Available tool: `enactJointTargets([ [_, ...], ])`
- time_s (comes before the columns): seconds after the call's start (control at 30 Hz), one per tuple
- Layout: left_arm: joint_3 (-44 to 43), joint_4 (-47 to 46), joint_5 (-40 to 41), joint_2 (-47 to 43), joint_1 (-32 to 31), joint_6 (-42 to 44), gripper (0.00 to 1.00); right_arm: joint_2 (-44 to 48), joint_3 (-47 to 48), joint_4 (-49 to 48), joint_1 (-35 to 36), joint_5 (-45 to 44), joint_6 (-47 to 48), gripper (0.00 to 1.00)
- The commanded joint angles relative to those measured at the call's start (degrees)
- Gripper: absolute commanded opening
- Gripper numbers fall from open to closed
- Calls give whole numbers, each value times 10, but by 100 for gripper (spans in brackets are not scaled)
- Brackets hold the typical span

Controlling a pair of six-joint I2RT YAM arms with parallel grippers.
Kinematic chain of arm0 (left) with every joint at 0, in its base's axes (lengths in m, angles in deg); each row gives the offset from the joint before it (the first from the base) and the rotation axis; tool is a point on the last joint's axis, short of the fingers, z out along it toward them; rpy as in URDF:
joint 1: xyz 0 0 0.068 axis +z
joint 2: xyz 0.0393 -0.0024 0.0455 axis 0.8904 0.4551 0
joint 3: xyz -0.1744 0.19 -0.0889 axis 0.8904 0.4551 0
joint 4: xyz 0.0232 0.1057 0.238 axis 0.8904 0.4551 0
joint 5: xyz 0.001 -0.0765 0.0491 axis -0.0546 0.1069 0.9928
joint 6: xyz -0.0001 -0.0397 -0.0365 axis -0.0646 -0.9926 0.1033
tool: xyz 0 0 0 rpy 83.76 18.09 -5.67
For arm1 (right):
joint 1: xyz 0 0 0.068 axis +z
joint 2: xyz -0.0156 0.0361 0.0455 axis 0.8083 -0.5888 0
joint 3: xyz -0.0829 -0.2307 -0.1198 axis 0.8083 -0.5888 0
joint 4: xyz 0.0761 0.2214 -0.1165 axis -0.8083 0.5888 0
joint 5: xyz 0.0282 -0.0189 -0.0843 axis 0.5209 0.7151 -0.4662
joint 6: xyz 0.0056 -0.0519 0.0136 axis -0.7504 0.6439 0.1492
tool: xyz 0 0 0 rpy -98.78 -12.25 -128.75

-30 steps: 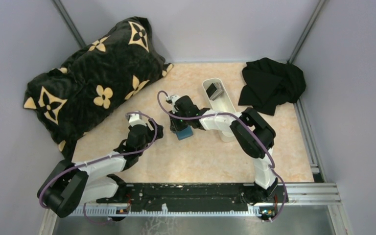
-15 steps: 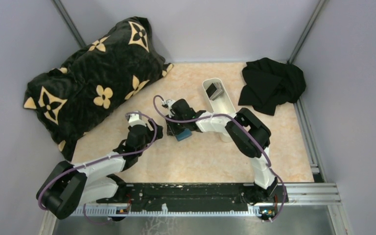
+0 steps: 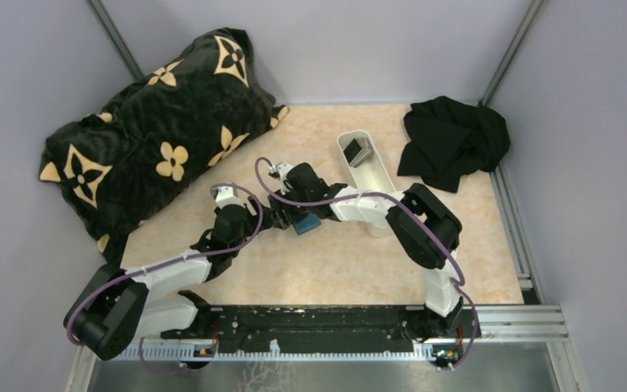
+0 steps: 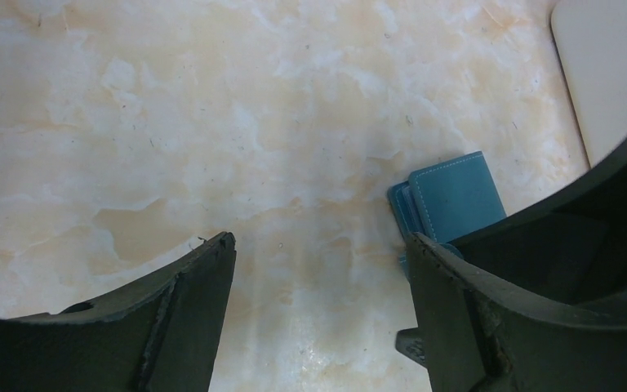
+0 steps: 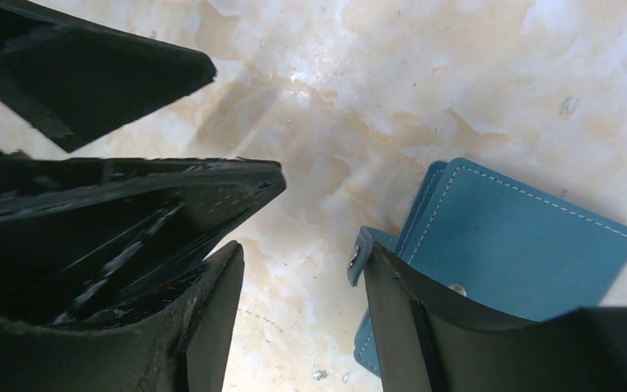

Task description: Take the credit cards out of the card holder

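**Top view:** spreading the right claw (image 3: 287,214) wide after a second of near-closure, leaving the holder (image 3: 307,222) lying folded on the table near the tray (image 3: 375,175). Edging the left claw (image 3: 258,219) closer, on the holder's side away from the tray. Showing some dark cards (image 3: 359,152) already in the tray.

**Left wrist:** holding the left claw (image 4: 318,269) wide apart and empty over bare table, with the holder (image 4: 453,196) lying between it and the tray (image 4: 612,73).

**Right wrist:** gaping open and gripping nothing, one finger (image 5: 424,327) overlapping the holder (image 5: 522,245) at its edge.

Likely letting go to take a fresh grip, with any cards left inside still needing the holder opened.
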Motion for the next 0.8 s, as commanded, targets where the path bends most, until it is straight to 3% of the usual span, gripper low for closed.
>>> enactJointTargets([
  [0.0,-18,-10,-13,3,0,-3,83,70,-9,-32,5,-6,7,56],
  [0.2,-47,-6,-14,1,0,6,83,115,-34,-32,3,-55,8,54],
  [0.47,-145,-9,-88,71,-12,-16,81,172,-112,-53,-76,-90,-39,38],
  [0.77,-309,134,-17,213,-79,-107,76,276,-193,-35,-137,-208,-60,30],
])
